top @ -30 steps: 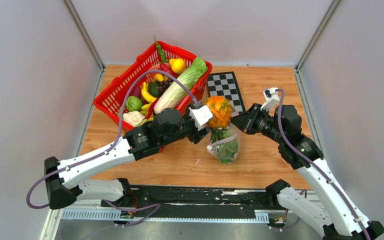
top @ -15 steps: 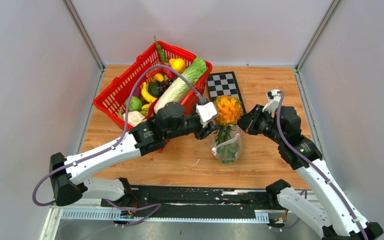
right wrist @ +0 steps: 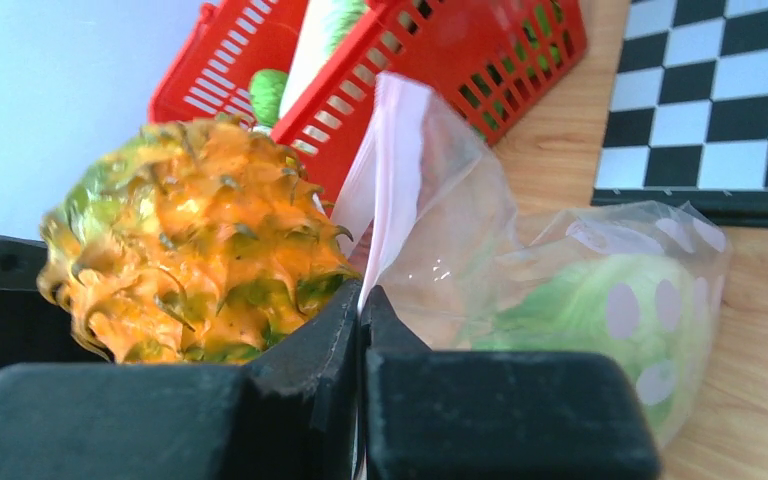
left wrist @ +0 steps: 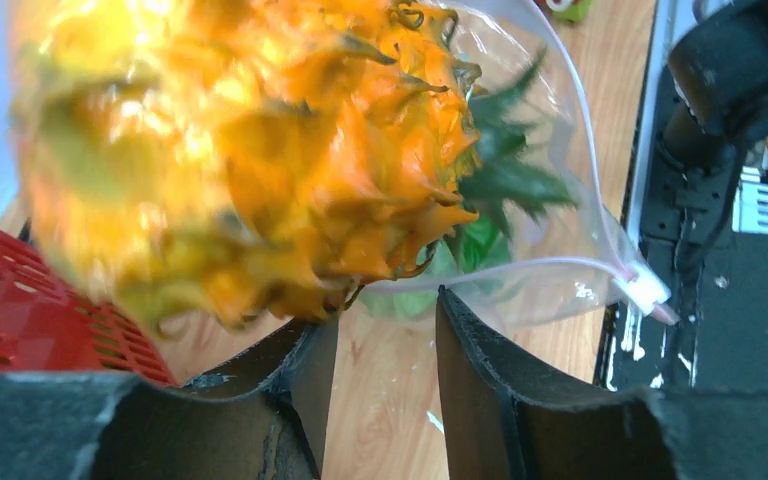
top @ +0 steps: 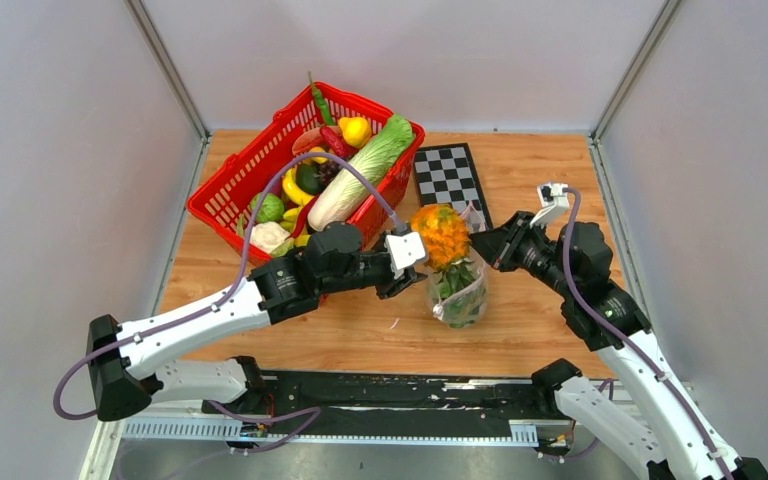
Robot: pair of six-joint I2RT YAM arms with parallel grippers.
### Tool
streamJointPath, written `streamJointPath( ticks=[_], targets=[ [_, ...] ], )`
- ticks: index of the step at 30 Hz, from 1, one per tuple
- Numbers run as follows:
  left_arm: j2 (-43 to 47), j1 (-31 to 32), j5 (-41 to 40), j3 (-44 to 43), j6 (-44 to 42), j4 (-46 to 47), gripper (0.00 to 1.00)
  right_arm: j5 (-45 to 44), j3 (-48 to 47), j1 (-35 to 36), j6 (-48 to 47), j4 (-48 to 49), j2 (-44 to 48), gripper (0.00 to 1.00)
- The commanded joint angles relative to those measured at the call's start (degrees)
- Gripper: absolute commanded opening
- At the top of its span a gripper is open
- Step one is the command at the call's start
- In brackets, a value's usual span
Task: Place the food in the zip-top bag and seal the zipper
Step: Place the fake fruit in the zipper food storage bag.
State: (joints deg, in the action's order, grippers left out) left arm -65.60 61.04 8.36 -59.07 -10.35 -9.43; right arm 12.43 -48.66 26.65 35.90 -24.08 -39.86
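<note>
The orange pumpkin-like piece [top: 442, 232] sits at the mouth of the clear zip-top bag [top: 462, 298], its green leaves pointing down into the bag. It looks blurred in the left wrist view [left wrist: 240, 150]. Green lettuce [right wrist: 570, 300] lies inside the bag. My left gripper [left wrist: 385, 325] is open, its fingertips just short of the orange piece, with nothing between them. My right gripper [right wrist: 362, 300] is shut on the bag's mouth edge at the pale pink zipper [right wrist: 395, 170] and holds the bag up. The zipper also shows in the left wrist view [left wrist: 550, 262].
A red mesh basket [top: 222, 205] with several more toy fruits and vegetables stands at the back left, close behind my left arm. A black-and-white checkerboard [top: 448, 172] lies flat behind the bag. Grey walls close in both sides.
The left gripper has moved slightly toward the front and partly closed. The orange piece has sunk lower into the bag's mouth. The bag and the right gripper have hardly moved.
</note>
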Motion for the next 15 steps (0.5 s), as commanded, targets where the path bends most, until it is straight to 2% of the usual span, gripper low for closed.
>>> streamJointPath(
  ticks=[1, 10, 15],
  targets=[
    [1.2, 1.1, 3.1, 0.9, -2.8, -0.5, 0.49, 4.5, -1.4, 0.7, 1.2, 9.3, 0.8, 0.03],
    [2.7, 1.1, -0.5, 2.2, 0.6, 4.4, 0.67, 4.1, 0.3, 0.6, 2.6, 9.7, 1.7, 0.03],
    [4.0, 1.0, -3.2, 3.8, 4.4, 7.0, 0.69, 3.6, 0.5, 0.6, 2.5, 9.1, 2.0, 0.03]
  ],
)
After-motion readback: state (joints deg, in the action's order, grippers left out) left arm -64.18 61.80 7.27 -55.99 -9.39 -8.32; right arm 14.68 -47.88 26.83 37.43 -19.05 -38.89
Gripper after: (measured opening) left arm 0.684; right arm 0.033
